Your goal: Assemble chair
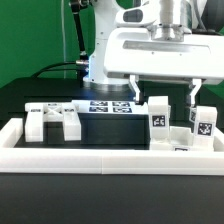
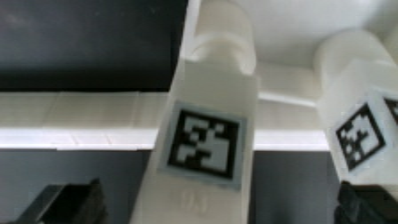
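Exterior view: the gripper (image 1: 163, 96) is hanging over the near part of the workspace with its jaws standing wide apart, grasping nothing. An upright post (image 1: 158, 116) of the chair, tag facing the camera, is standing directly below the gap between the fingers (image 1: 133, 92); the fingertips are sitting about level with its top, with no contact visible on either side. A second post (image 1: 203, 122) is standing just outside one finger, close beside the first but apart from it. More blocky white pieces (image 1: 50, 118) are lying well off beyond the other finger. The marker board (image 1: 108, 106) is lying behind and to that same side; the border frame (image 1: 100, 152) is running along the near edge, below the gripper.

Wrist view: the upright post (image 2: 205, 140) is running up the centre of the frame, between the two dark pads (image 2: 68, 205); the second post (image 2: 365, 130) is showing at the edge.

Judgement: the step in hand is handling of a single post, some way into the assembly, since the posts are looking fitted into a white piece. Whether this is approach or set-down, I cannot tell.

Next move, if picking: it is calling for a straight descent, so that the pads bracket the post's flanks, then a square close. The outer finger needs to be slipping between the two posts without nudging the neighbour.
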Robot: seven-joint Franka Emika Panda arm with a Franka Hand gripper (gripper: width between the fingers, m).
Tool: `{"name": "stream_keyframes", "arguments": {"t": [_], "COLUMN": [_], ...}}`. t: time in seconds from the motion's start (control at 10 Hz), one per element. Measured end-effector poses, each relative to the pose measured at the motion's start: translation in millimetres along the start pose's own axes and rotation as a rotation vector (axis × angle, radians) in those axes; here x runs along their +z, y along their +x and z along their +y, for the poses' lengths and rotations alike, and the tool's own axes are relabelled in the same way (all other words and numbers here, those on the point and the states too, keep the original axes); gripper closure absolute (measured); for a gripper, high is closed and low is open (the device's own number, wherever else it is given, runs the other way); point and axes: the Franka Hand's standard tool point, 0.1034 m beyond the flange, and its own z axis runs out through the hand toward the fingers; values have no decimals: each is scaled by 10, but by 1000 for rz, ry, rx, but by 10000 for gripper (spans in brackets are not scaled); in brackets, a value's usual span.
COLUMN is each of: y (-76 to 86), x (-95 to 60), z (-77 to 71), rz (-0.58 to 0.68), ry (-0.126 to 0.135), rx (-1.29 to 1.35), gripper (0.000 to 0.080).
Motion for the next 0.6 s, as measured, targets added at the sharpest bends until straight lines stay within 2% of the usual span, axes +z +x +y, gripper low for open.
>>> {"name": "stream_keyframes", "arguments": {"t": [0.3,0.4,0.6], "y": [-41,-94,0], "x": [27,48,44], "z": [-22,-49,3], "rz": [-64,-173,-342], "ry": [12,31,54], "rx": [4,8,26], "gripper": [150,150,150]}}
